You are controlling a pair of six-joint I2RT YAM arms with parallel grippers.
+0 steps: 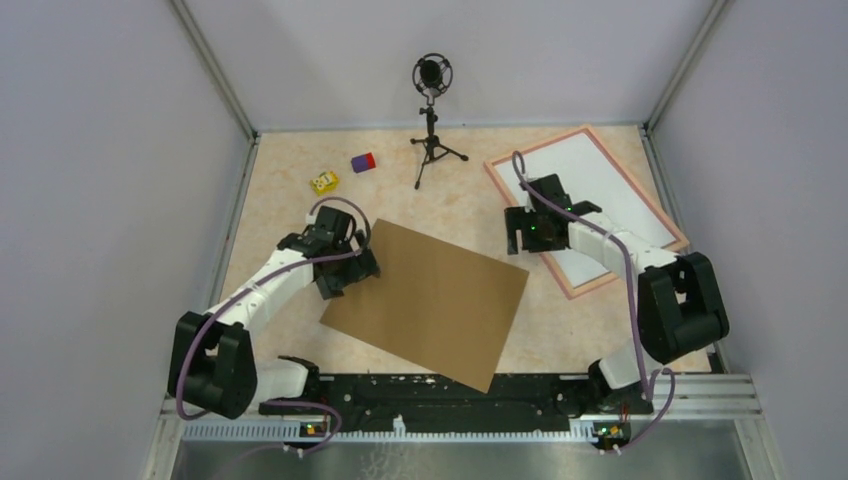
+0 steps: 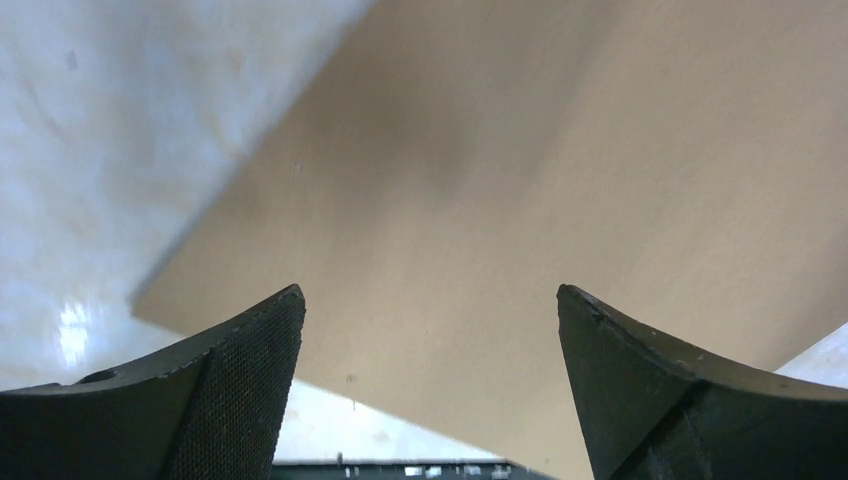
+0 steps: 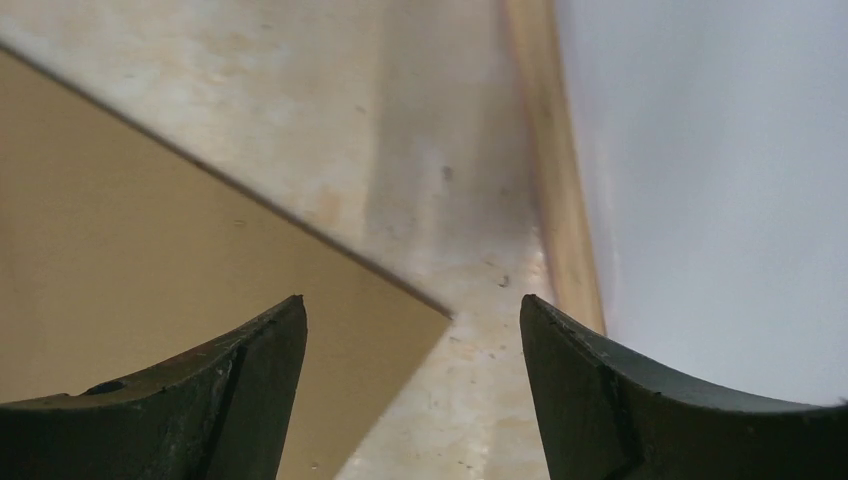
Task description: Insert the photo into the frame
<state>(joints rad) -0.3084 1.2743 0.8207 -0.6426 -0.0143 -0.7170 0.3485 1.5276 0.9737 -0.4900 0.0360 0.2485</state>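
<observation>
When reading top view, start w/ counter [image 1: 290,180]: pale, marbled. Next largest: brown backing board [image 1: 430,300], flat at centre, skewed to counter edges. Then frame [image 3: 560,200], pink border, flat at far right, close to board's right corner but not touching. Inside border: white sheet [image 1: 620,180] filling opening. Cannot tell whether photo's blank back or frame's own insert; printed side of photo not visible in any view. Treat photo position as unconfirmed.

State of left hand [image 2: 430,290]: released, spread wide, nothing between pads, hovering over board's left corner. State of right hand [image 3: 411,298]: released, nothing gripped, over bare counter strip between board's right corner and frame's left border.

Smallest: mic [image 1: 432,110] on tripod, far centre; purple-red block [image 1: 363,162] and yellow block [image 1: 323,182], far left. Not part of job.

Probable faults from here:
- Failed pinch on board. Cause: thin stock flat on counter, no lip for pads. Expect sliding, not lifting.
- Frame shunted out of position. Cause: right hand descending too near border.
- Board seated on border instead of in recess. Cause: skew between board and frame.
- Board fitted w/o photo. Cause: white sheet misread. Verify before closing up.
</observation>
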